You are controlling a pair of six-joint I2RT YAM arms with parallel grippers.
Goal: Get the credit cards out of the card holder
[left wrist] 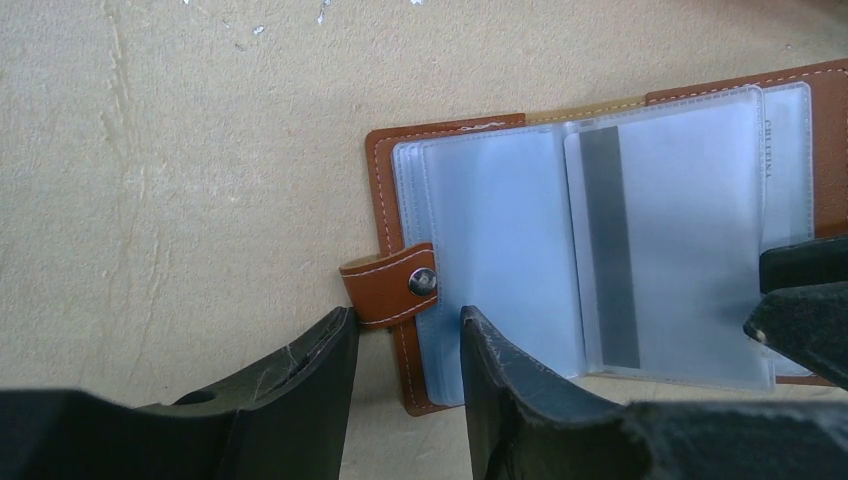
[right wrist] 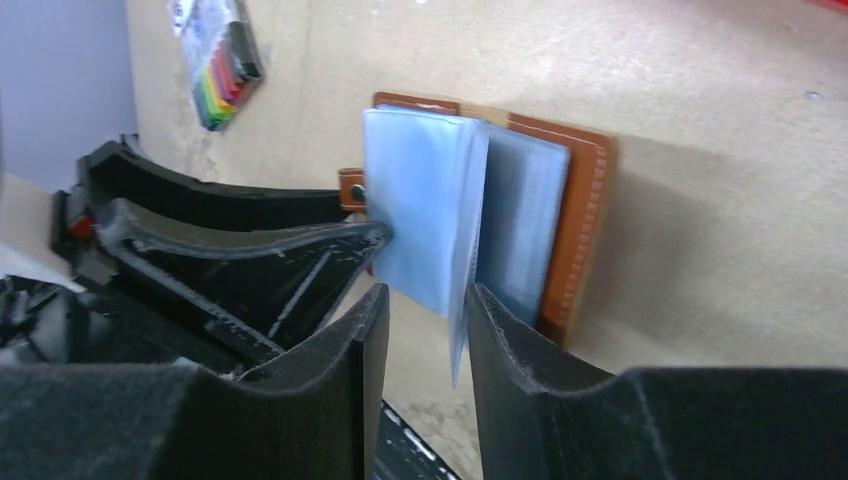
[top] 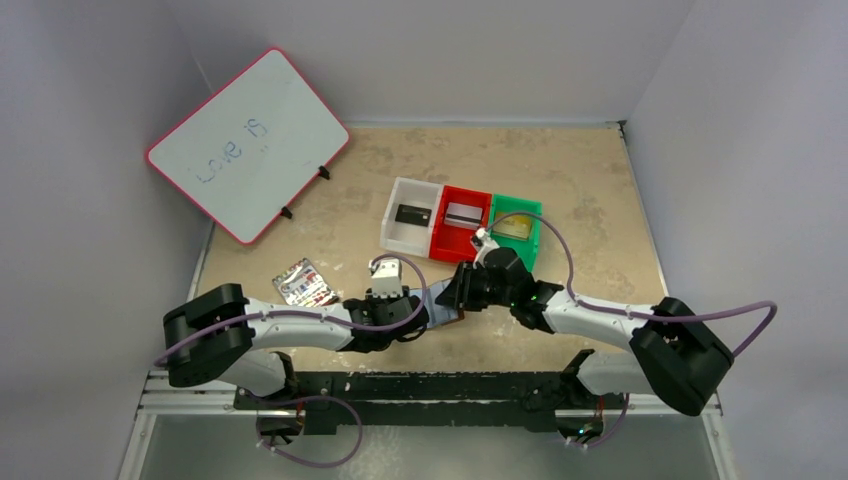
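The card holder (left wrist: 500, 250) lies open on the bench (top: 600, 200), near its front edge, between the two grippers. Its brown cover is flat on the surface. The snap tab (left wrist: 390, 285) sticks out at the left side.

The left gripper (left wrist: 408, 318) is at this left side, and its jaws are apart. One finger (left wrist: 300, 390) is on the bench just beside the tab. The other finger (left wrist: 520, 400) is over the lower edge of the clear sleeves (right wrist: 420, 220). The edge of the cover is in the gap between them, and I see no clamping.

The right gripper (right wrist: 428, 292) comes from the other side. Some sleeves stand up from the spine like pages. The lower corner of one sleeve hangs in the gap between its jaws. These jaws are also apart, with free space on both sides of the sleeve.

Inside one sleeve a pale card (left wrist: 660, 250) with a dark stripe is visible.

Behind the holder three bins stand in a row, touching. The white bin (top: 395, 235) holds a black card (top: 411, 213). The red bin (top: 440, 240) holds a grey card (top: 461, 212). The green bin (top: 535, 235) holds a tan card (top: 511, 227).

A pack (top: 306, 284) with rainbow stripes lies left of the holder. A whiteboard (top: 248, 145) stands at the far left.
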